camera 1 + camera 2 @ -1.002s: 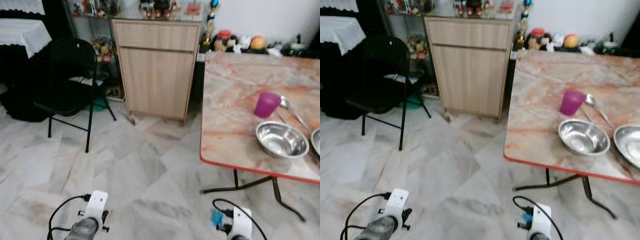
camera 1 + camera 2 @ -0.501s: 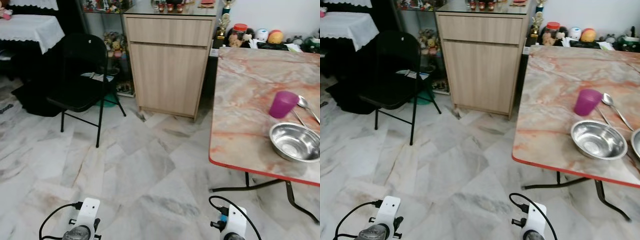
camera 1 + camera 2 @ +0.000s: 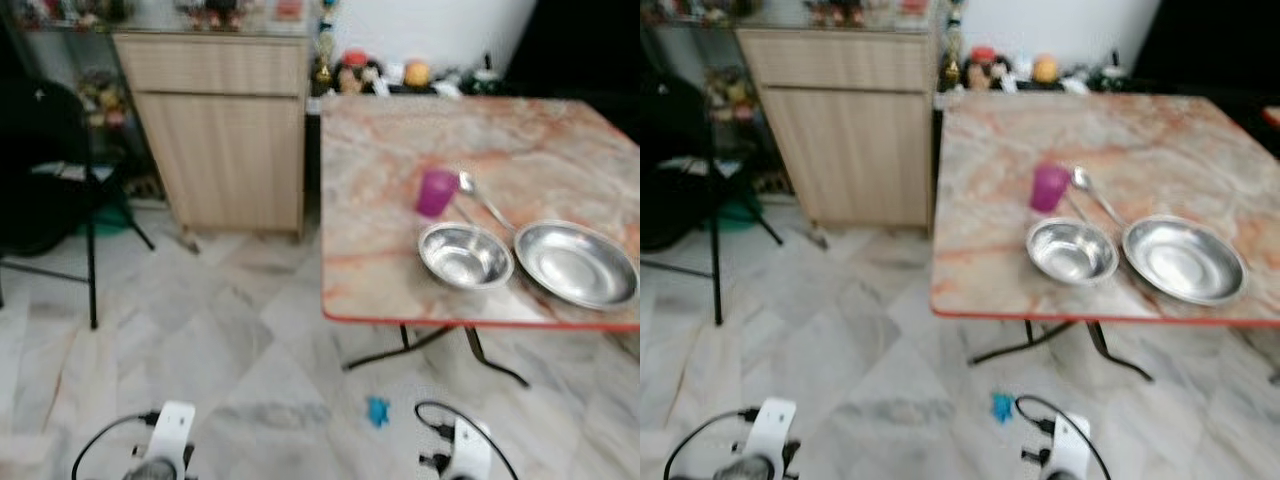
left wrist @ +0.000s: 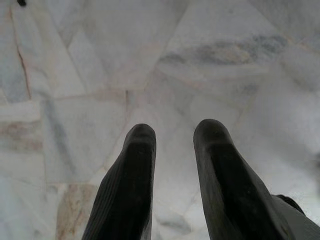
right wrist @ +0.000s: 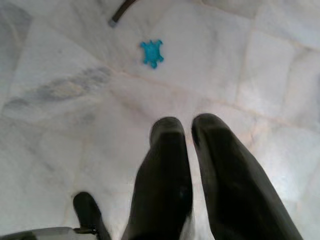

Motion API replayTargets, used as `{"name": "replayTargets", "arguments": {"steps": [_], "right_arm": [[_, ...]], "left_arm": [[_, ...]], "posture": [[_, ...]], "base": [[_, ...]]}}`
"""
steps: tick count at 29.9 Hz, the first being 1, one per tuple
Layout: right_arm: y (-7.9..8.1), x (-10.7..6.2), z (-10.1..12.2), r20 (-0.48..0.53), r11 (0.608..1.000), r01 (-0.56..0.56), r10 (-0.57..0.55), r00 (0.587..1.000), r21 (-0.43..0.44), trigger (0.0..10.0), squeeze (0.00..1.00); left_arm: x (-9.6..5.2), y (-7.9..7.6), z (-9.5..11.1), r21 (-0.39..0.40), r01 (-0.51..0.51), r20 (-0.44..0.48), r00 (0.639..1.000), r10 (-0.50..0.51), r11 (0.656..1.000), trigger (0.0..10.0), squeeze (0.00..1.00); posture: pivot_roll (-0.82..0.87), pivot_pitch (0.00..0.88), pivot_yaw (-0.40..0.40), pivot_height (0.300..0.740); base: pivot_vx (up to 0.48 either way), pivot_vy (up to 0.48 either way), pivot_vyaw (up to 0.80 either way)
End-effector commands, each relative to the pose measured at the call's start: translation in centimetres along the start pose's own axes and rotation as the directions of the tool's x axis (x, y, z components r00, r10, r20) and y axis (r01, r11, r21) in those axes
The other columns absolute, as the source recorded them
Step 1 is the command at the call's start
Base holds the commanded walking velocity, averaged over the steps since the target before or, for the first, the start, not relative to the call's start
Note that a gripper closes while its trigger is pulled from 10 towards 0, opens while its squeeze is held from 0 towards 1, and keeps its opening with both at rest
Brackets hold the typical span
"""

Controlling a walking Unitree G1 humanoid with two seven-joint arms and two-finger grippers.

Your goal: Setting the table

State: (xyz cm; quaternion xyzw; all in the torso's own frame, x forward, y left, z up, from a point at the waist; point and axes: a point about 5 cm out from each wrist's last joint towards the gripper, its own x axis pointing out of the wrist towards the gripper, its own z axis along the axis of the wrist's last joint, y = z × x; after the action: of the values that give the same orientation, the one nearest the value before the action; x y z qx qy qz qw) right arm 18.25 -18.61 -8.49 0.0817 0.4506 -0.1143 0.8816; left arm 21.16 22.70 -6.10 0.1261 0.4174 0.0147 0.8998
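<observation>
You see both grippers, left gripper (image 4: 172, 137) and right gripper (image 5: 188, 131), hanging slightly open and empty, the table (image 3: 380, 270) far right

Count on and around the table

One steel bowl, one steel plate, one purple cup (image 3: 436, 192), one spoon (image 3: 484, 201) on one marble-top table (image 3: 380, 250); one wooden cabinet (image 3: 222, 130), one black chair (image 3: 45, 170), one blue toy (image 3: 377, 410) on floor.
</observation>
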Motion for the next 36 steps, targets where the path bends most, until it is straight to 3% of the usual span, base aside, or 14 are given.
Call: {"name": "replayTargets", "arguments": {"steps": [1,18,36], "right_arm": [[-0.7,0.0,0.3,0.011,1.000,0.015,-0.015,1.000,-0.012,10.0,0.00],[-0.6,0.0,0.4,0.041,1.000,0.015,-0.016,0.999,0.007,10.0,0.00],[-0.9,-0.3,1.5,0.184,0.998,0.034,-0.044,0.982,0.059,10.0,0.00]], "left_arm": [[-0.1,-0.7,-0.6,0.002,0.013,-0.021,1.000,-0.013,1.000,10.0,0.00],[0.0,-1.3,-0.1,0.005,0.027,-0.010,1.000,-0.027,1.000,10.0,0.00],[-0.1,-1.6,-0.9,-0.018,0.032,-0.024,0.999,-0.032,0.999,10.0,0.00]], "posture": [[0.06,0.000,0.004,0.740],[0.05,0.000,0.001,0.740],[0.03,0.000,-0.016,0.740]], "base": [[0.000,-0.341,0.00],[0.000,-0.329,0.00],[0.000,0.000,0.00]]}}
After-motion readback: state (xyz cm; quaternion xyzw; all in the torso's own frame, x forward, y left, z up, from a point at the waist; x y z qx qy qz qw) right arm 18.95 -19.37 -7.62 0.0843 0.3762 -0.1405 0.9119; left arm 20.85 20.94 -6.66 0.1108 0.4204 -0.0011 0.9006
